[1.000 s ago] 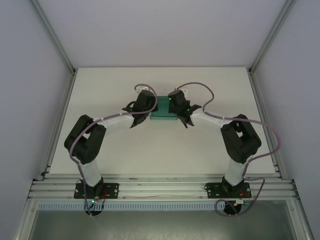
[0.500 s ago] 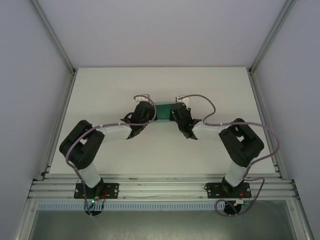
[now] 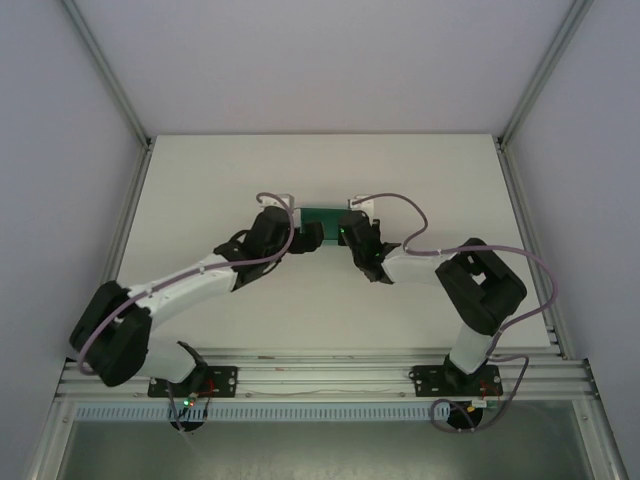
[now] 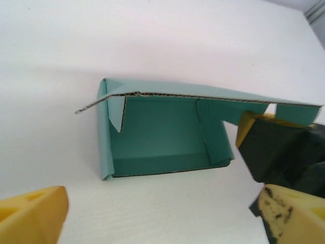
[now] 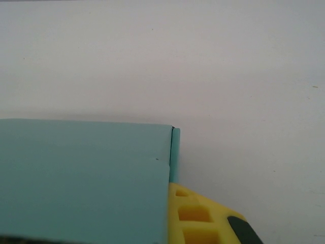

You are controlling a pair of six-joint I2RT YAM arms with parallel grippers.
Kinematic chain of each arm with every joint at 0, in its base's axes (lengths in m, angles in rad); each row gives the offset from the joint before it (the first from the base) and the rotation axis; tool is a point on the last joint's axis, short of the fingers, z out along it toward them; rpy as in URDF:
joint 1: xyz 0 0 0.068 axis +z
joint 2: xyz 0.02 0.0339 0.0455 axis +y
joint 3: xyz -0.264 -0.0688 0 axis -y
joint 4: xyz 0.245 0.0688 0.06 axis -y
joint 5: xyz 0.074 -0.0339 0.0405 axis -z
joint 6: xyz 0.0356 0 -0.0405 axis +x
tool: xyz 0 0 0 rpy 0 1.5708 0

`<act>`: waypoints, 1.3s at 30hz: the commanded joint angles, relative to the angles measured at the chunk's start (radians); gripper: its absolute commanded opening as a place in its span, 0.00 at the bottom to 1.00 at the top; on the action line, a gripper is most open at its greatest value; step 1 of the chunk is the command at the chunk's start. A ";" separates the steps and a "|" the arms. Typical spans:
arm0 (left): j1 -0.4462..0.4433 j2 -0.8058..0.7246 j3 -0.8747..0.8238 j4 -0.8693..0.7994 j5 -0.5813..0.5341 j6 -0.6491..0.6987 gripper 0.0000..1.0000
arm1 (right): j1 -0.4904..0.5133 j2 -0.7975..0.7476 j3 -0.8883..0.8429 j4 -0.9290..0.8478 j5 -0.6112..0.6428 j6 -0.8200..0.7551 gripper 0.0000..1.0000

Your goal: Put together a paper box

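The lid (image 4: pixel 203 95) at 12 o'clock on the teal-green card paper box (image 4: pixel 162 134) may spring back, since the left gripper (image 4: pixel 160 206) gapes open and only the right gripper (image 3: pixel 350 233) is closed.

Teal-green paper box (image 4: pixel 162 137), white table (image 3: pixel 200 180), yellow pads (image 4: pixel 30 208), black-and-white arms (image 3: pixel 190 285).
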 commanded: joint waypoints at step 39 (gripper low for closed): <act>0.267 0.601 0.388 -0.098 0.456 0.009 0.65 | 0.007 -0.382 -0.217 -0.286 -0.244 -0.034 0.80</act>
